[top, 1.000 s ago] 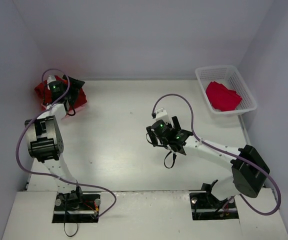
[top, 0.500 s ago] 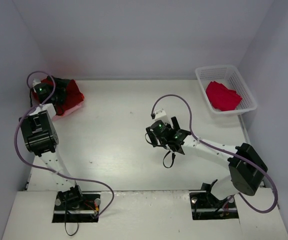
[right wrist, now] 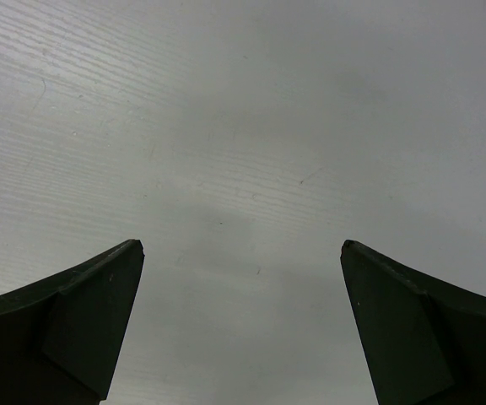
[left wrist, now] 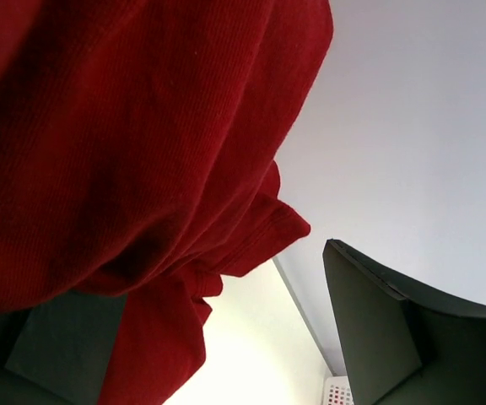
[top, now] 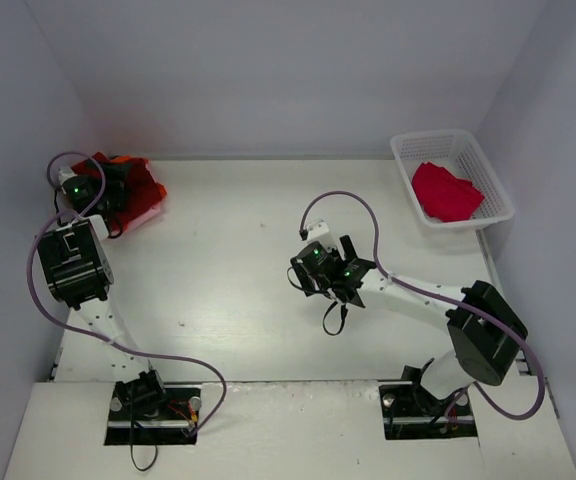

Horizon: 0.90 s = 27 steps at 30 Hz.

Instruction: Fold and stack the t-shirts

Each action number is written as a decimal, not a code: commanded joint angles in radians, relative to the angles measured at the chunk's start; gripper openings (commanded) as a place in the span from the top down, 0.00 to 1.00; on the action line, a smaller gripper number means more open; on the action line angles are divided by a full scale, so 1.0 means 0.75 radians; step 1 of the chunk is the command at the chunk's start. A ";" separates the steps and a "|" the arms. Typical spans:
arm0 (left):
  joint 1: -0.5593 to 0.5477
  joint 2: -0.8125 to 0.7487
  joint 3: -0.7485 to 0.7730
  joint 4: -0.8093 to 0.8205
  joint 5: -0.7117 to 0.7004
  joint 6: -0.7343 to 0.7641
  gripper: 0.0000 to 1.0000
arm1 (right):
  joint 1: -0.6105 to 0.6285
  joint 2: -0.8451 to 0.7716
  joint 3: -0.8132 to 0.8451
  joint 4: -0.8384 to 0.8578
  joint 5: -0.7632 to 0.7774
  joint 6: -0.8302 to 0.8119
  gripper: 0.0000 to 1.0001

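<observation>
A heap of t-shirts [top: 140, 196] lies in the far left corner, dark red with an orange piece [top: 118, 160] at its back. My left gripper [top: 116, 188] is in that heap. In the left wrist view its jaws stand wide apart [left wrist: 201, 295], and dark red cloth [left wrist: 125, 143] drapes over the left finger and fills most of the view; the right finger [left wrist: 386, 321] is bare. A crimson shirt [top: 446, 192] lies in the white lattice basket [top: 453, 140]. My right gripper [top: 311, 277] is open and empty just above bare table [right wrist: 241, 253]. Some pale pink cloth shows at the heap's front right edge.
The basket stands at the far right corner against the right wall. The left and back walls close in on the shirt heap. Purple cables loop off both arms. The white table top [top: 228, 260] spans the space between the arms.
My left wrist has swung left toward the wall, and the red heap has shifted left with it, showing orange cloth at its back. My right gripper has edged slightly down.
</observation>
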 commanded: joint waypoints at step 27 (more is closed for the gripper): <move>-0.085 -0.230 0.180 -0.002 0.098 -0.061 0.12 | 0.029 0.020 0.043 0.068 0.015 0.035 0.00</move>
